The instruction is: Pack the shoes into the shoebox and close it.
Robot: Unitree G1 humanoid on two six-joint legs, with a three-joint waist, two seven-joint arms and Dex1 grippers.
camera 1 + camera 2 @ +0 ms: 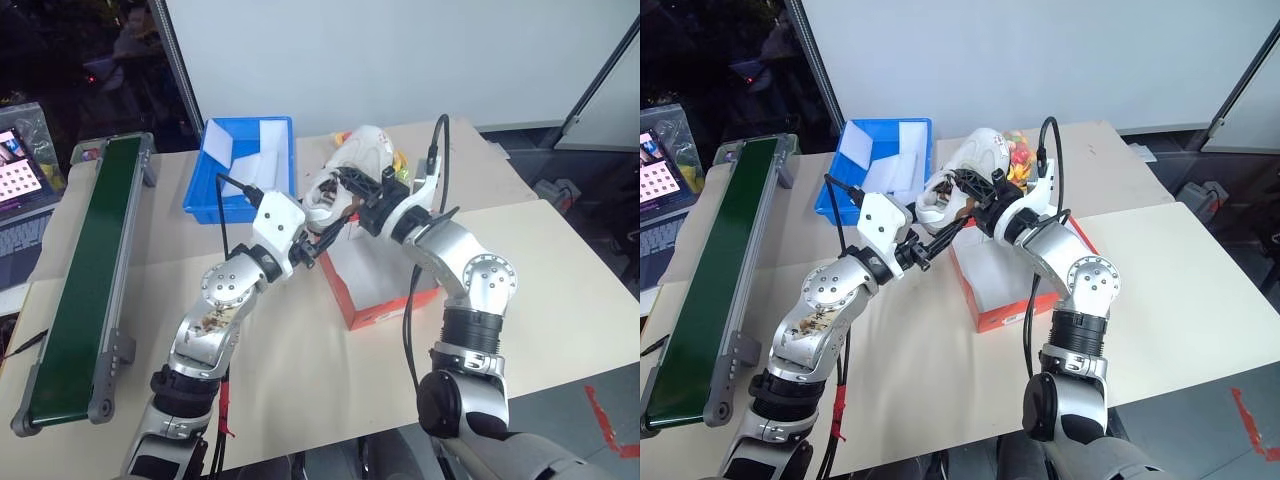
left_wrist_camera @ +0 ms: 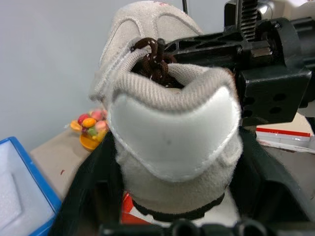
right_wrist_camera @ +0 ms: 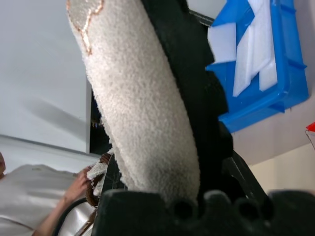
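A pale beige shoe (image 1: 350, 160) with brown laces hangs in the air over the open red shoebox (image 1: 380, 305), which is white inside. My right gripper (image 1: 357, 197) is shut on the shoe's side wall near the collar; in the right wrist view its fleece lining (image 3: 142, 108) lies pressed against a black finger (image 3: 197, 73). My left gripper (image 1: 322, 238) sits at the heel (image 2: 170, 142), open, with a finger standing wide on either side of it. The right gripper (image 2: 256, 64) also shows there, beside the laces.
A blue tray (image 1: 215, 195) with white foam pieces stands behind my left arm. A green conveyor belt (image 1: 85, 280) runs along the table's left side. Colourful toy fruit (image 2: 91, 128) lies behind the shoebox. A person's sleeve (image 3: 29, 191) is visible.
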